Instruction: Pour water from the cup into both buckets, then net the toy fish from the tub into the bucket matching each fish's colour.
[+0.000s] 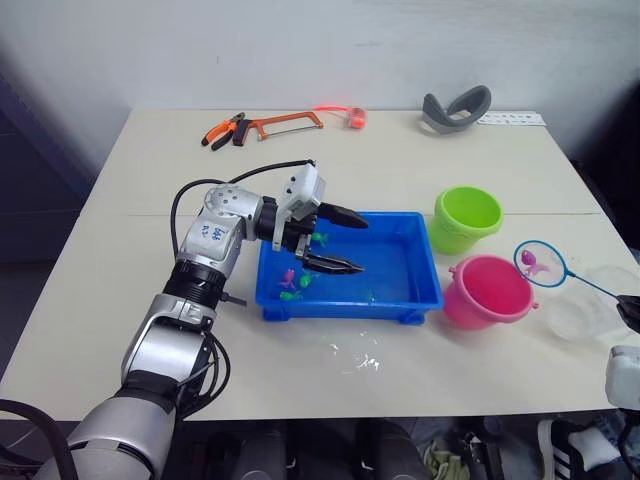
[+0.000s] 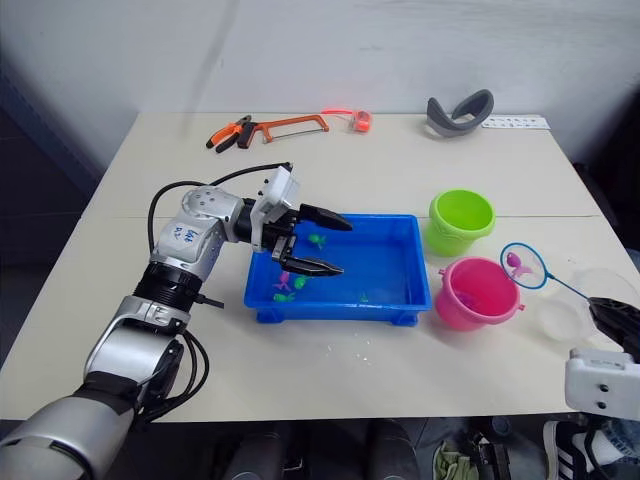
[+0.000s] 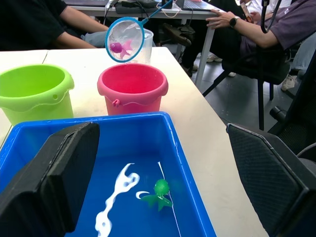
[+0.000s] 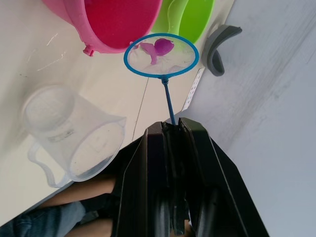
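Beside the pink bucket (image 1: 488, 290), not yet over it, my right gripper (image 4: 173, 129) is clamped on the net (image 1: 541, 263) holding a pink fish (image 4: 159, 48), which I judge could tip out short; left gripper (image 1: 333, 240) gapes over the tub (image 1: 420, 292).

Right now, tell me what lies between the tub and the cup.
The pink bucket stands between the tub and the cup, seen in the left eye view.
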Robot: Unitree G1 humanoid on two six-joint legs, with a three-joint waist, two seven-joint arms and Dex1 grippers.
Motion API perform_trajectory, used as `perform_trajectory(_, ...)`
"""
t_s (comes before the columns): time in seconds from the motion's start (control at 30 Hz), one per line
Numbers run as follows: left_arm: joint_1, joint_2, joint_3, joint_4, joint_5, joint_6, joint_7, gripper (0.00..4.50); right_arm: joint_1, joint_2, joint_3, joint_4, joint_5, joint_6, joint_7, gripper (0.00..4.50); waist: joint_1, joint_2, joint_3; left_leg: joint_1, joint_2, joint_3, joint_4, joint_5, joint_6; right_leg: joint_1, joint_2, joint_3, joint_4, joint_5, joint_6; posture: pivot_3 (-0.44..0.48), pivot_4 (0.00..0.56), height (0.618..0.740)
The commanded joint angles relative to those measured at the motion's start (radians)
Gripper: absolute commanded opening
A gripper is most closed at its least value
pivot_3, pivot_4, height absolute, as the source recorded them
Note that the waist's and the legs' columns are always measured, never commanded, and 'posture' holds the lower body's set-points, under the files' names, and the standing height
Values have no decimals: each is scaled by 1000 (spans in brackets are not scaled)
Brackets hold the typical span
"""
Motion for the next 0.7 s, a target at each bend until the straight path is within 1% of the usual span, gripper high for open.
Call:
perform_trajectory(0.03, -6, 3, 3, -42, -3, -3, 2, 4477, -16, 5, 0, 16, -10, -76, 6, 0, 1, 0, 0, 0, 0, 0, 0, 0, 0, 0, 0, 0, 0, 0, 0, 0, 150, 740)
perform_trajectory(0.37, -14, -1, 4, -26, -1, -11, 9, 4477, -75, -17, -1, 87, -41, -217, 8, 0, 0, 0, 0, 0, -1, 0, 0, 0, 0, 1, -1, 0, 0, 0, 0, 0, 150, 740)
perform_trajectory(0.47, -12, -2, 4, -25, 0, -14, 11, 4477, -78, -33, 15, 106, -20, -254, 22, 0, 0, 0, 0, 0, -1, 0, 0, 0, 0, 1, -1, 0, 0, 0, 0, 0, 150, 740)
perform_trajectory(0.57, -17, -3, 5, -16, 1, -19, 12, 4477, -123, -57, 7, 145, -35, -224, 17, 0, 0, 0, 0, 0, -1, 0, 1, 0, 0, 1, -1, 0, 0, 0, 0, 0, 150, 740)
perform_trajectory(0.63, -16, -4, 6, -12, 2, -22, 15, 4477, -126, -51, 21, 152, 35, -196, 31, 0, 0, 0, 0, 0, -1, 0, 1, 0, 0, 1, -1, 0, 0, 0, 0, 0, 150, 740)
perform_trajectory(0.7, -9, 1, 6, -7, 7, -30, 16, 4477, -130, -22, 42, 126, 168, -120, 51, 0, 0, 0, 0, 0, -1, 0, 1, 0, 0, 1, -1, 0, 1, 0, 0, 0, 150, 740)
